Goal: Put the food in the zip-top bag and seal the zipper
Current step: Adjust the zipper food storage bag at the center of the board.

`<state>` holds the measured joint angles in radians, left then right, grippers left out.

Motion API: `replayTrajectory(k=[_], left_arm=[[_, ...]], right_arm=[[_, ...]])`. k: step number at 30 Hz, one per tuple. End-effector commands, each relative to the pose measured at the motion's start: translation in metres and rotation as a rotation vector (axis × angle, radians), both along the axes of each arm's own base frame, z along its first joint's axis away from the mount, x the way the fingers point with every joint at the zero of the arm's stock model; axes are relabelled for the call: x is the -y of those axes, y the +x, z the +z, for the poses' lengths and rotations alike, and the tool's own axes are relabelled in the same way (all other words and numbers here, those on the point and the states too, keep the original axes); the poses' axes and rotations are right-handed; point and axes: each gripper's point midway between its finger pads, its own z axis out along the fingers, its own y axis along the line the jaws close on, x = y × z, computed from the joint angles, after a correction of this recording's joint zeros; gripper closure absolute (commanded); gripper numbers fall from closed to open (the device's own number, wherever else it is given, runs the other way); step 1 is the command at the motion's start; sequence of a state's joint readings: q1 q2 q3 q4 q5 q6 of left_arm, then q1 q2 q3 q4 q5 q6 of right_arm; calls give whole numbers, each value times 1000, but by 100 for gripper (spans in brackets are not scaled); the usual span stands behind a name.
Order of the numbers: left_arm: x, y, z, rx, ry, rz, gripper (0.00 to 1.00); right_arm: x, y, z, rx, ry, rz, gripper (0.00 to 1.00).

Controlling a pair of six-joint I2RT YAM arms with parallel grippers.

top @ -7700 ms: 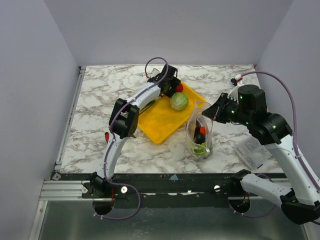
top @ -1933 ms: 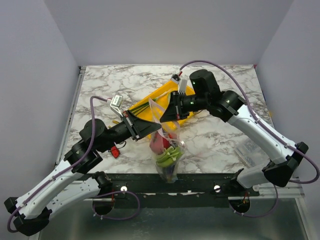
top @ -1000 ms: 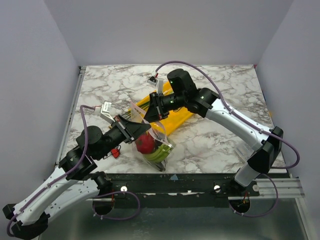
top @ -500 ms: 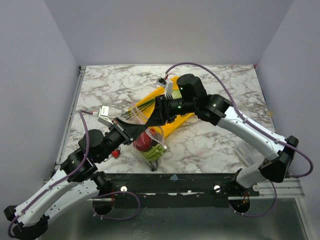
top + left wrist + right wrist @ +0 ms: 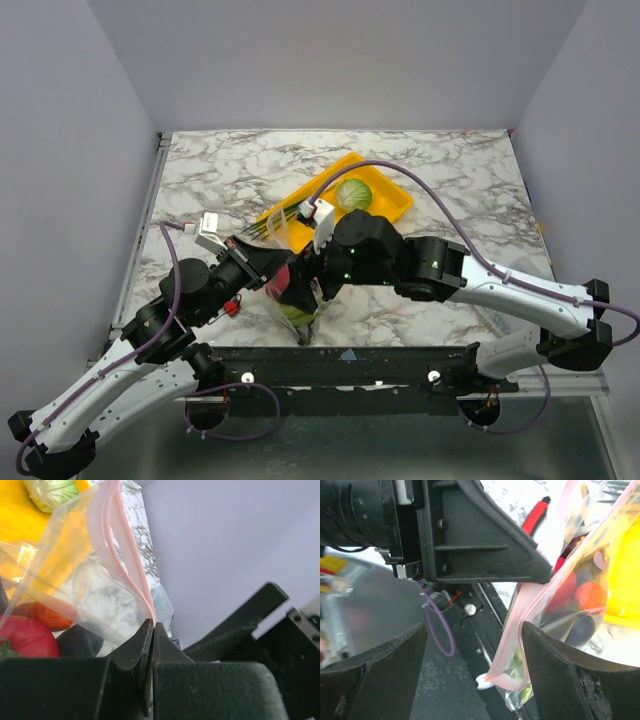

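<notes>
The zip-top bag [image 5: 297,302] hangs near the table's front edge, with a red tomato [image 5: 24,638], dark pieces and green food inside. My left gripper [image 5: 152,626] is shut on the pink zipper [image 5: 124,564] at one end of the mouth. My right gripper [image 5: 472,650] stands open, its fingers [image 5: 380,675] wide apart. The loose zipper [image 5: 517,645] hangs between them close to the right finger, and neither finger presses on it. In the top view the right gripper [image 5: 313,272] sits against the bag, just right of the left gripper [image 5: 266,262]. A green cabbage [image 5: 353,194] lies on the yellow tray [image 5: 392,208].
Thin green onions [image 5: 283,213] lie across the tray's left corner. A red-handled tool [image 5: 231,305] lies on the marble by the left arm. The table's front rail [image 5: 485,630] runs just below the bag. Grey walls enclose three sides.
My right gripper has opened and let go of the zipper, and it has moved sideways to beside the left gripper. The bag is still hanging from the left gripper.
</notes>
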<state>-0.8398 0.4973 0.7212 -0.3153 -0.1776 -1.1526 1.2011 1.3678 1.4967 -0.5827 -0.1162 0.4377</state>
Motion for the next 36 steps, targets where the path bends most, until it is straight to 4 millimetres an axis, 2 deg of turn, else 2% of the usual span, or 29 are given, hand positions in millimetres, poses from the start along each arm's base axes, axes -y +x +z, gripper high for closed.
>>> replayTrajectory(k=[1,6,10,15,17,19,21,22,25,26,27,30,33,34,36], left_arm=[[-9,7,6,20,3,55,100],[-10,6,6,16,3,55,100],[-12,5,5,14,6,59,100],[-12,5,6,14,2,61,100],[-12,5,6,14,1,61,100],[-13,5,7,16,6,64,100],[-13,6,8,21,8,67,100],[-14,6,10,31,13,67,100],[-19,5,20,100,70,66,70],[-21,3,25,136,99,60,60],[-24,1,32,190,138,50,51],[-25,-9,53,397,290,-33,38],[-11,-36,77,636,422,-240,24],[-7,-42,79,682,477,-304,18],[-1,-51,78,718,564,-424,14]], right_arm=[[12,20,-13,205,-171,-240,20],[19,31,-15,352,-255,-401,20],[26,42,-13,384,-290,-487,20],[23,42,-17,417,-329,-481,23],[19,40,-19,425,-336,-470,29],[15,38,-20,429,-334,-452,39],[12,37,-21,440,-326,-424,55],[12,37,-21,449,-316,-420,67],[15,40,-13,487,-271,-400,96],[17,40,-9,491,-256,-381,99],[17,41,-5,485,-231,-358,99],[19,49,6,443,-150,-243,100],[17,43,22,452,-37,-83,99],[16,39,28,459,-10,-34,99],[11,28,37,462,27,74,100]])
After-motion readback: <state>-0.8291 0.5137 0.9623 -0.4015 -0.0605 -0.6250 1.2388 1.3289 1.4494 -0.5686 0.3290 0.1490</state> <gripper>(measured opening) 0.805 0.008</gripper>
